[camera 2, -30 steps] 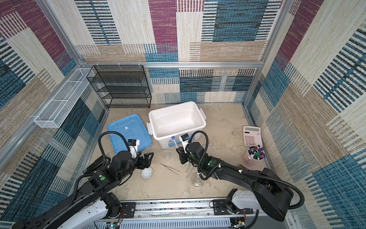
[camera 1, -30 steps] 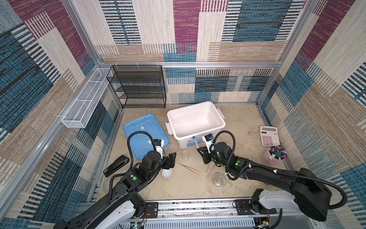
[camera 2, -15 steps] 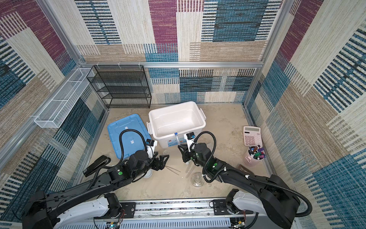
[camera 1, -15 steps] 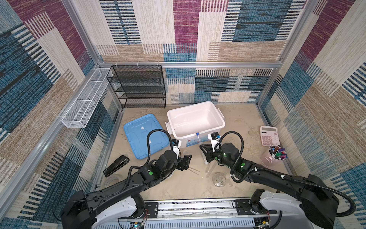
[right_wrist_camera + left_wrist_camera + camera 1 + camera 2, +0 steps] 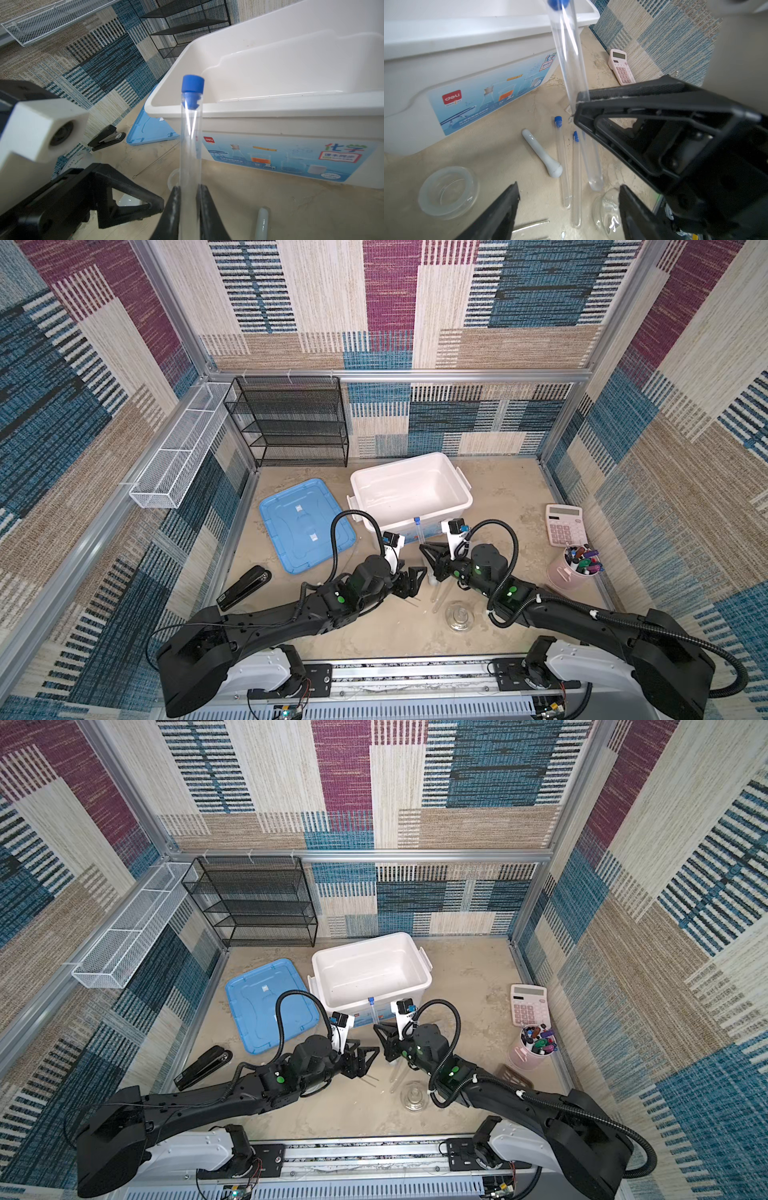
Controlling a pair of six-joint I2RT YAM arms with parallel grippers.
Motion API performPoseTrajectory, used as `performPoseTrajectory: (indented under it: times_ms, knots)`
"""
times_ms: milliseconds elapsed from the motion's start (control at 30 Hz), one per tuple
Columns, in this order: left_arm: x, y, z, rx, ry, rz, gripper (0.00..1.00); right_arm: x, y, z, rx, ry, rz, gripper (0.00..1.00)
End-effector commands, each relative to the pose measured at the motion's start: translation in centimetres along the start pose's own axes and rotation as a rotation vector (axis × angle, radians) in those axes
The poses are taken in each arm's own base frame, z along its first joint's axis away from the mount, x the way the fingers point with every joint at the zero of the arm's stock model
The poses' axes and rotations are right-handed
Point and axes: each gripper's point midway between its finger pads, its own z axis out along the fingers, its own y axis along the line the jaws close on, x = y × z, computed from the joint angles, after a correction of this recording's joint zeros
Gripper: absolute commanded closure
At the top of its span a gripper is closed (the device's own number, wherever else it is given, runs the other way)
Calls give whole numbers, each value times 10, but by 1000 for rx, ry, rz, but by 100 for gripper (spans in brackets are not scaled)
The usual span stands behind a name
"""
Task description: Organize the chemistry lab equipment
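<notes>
Beige tabletop [image 5: 270, 197]: right claw [image 5: 189, 188] grips blue-capped tube [image 5: 190, 135] before "deli"-stickered white bin [image 5: 270, 116].

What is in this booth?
held tube: one, clear, blue-capped, in right gripper
lying tubes: two, clear, blue-capped, on table
pestle: one, white, beside them
tweezers: one, metal, near tubes
glass dishes: two, clear, near tubes
bin: one, white, centre
lid: one, blue, beside bin
stapler: one, black, left
rack: one, black, back
basket: one, white, left wall
calculator: one, pink, right
marker cup: one, pink, right
left gripper: black, open, over lying tubes
right gripper: black, shut on held tube
</notes>
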Motion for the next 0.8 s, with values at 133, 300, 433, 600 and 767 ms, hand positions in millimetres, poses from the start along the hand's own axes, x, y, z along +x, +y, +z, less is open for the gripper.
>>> performPoseTrajectory:
  times_ms: [133,300,433,600,767]
  knots:
    - [-18,-12,8,40,-66,-30,26,-12,13,2,-71,-49,44,84]
    - [-18,-9,13,18,-68,-34,30,-13,14,2,-81,-52,59,84]
    - [-21,-9,15,13,-84,-34,33,-12,14,0,-87,-58,78,83]
    - [-23,-10,18,15,-88,-34,36,-12,15,-1,-95,-63,86,83]
    - [-20,-8,21,9,-82,-35,38,-14,16,-4,-102,-76,96,83]
